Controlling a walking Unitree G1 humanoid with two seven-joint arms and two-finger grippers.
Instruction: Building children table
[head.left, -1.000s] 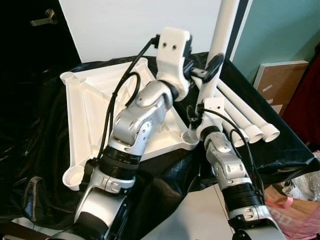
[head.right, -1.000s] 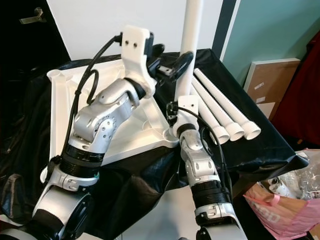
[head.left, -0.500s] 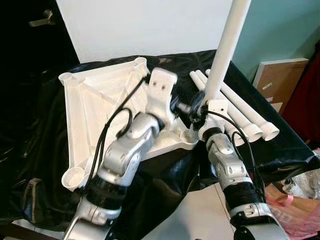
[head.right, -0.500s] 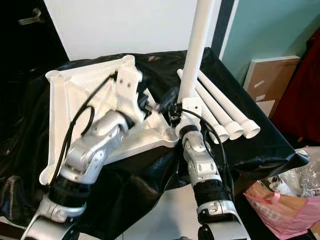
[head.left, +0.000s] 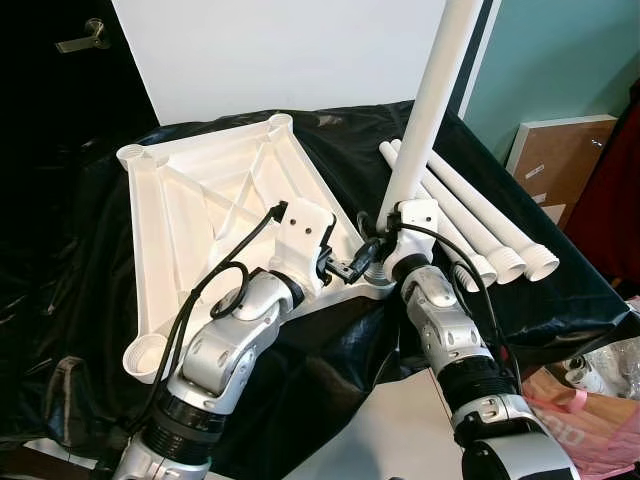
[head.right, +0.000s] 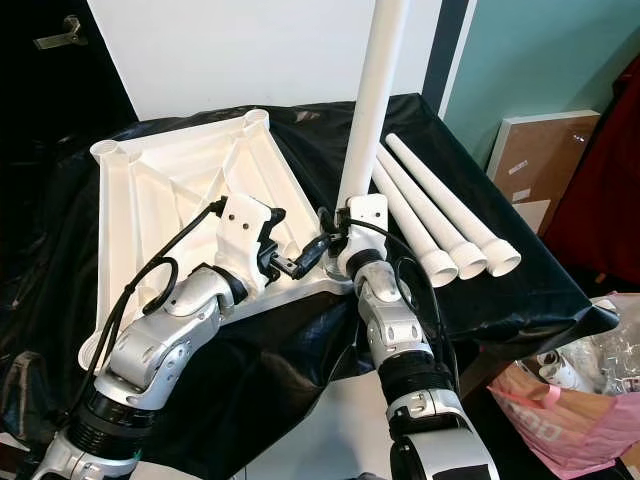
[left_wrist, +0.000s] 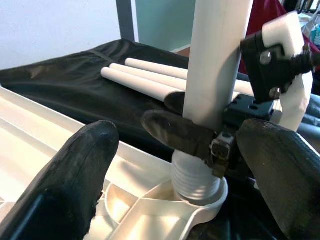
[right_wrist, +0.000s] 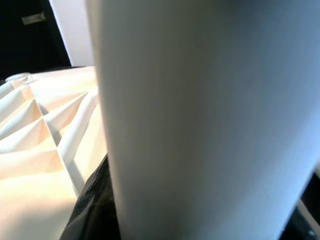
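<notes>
Left eye view: the right gripper (head.left: 385, 243) clasps an upright white plastic tube leg (head.left: 432, 95) standing in the corner socket of the upside-down white plastic table panel (head.left: 180, 210), on a black-draped tabletop (head.left: 560, 300). Left wrist view: the left gripper (left_wrist: 175, 165) hangs open short of the leg's threaded base.

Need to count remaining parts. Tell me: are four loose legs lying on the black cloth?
No. Three loose legs lie on the black cloth; a fourth leg stands upright in the tabletop's corner socket.

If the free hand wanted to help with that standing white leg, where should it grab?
Probably low on the smooth tube of the upright leg, just above its threaded end, coming sideways from the tabletop side. The right hand already clamps there; the left hand is open and faces it.
</notes>
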